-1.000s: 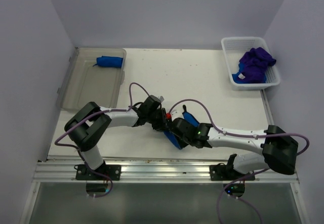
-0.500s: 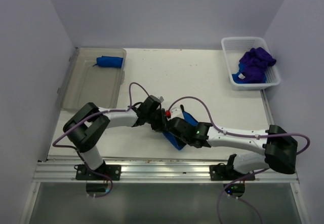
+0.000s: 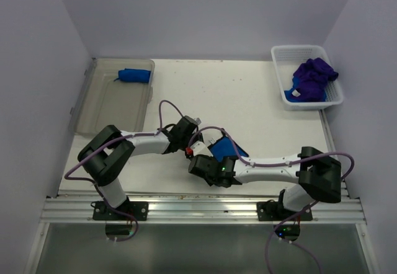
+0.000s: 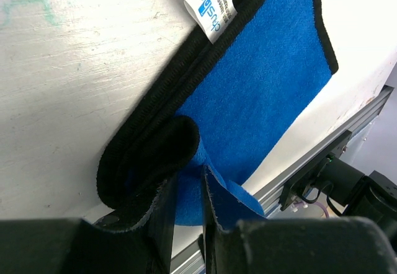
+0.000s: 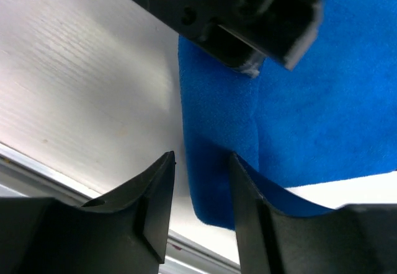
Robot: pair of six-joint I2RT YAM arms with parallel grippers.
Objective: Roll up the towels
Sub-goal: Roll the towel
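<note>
The left claw (image 4: 188,186) is clenched on the blue towel (image 4: 260,88): a curled fold of the cloth, with its dark edging, is pinched between its jaws. The right claw (image 5: 200,159) is released. Its jaws stand apart, the near edge of the same towel is seen just beyond the gap, and nothing is gripped there.

From the left claw the towel runs straight ahead, away from the jaws. It is folded into a narrow strip, and its long axis goes from the pinched end past the white label (image 4: 211,4) on its dark-edged side. In the top view the strip lies slanted on the desk (image 3: 248,94), near the front edge, between the two wrists. The right claw is placed at the side of the strip, very close to the left claw.

The roll is judged to be only begun. The next move is likely to be the left claw letting go and the right claw closing on the towel.

Farther out, one rolled blue towel (image 3: 134,75) is laid in the clear bin (image 3: 111,110), and purple towels (image 3: 313,75) are heaped in the white basket (image 3: 282,91).
</note>
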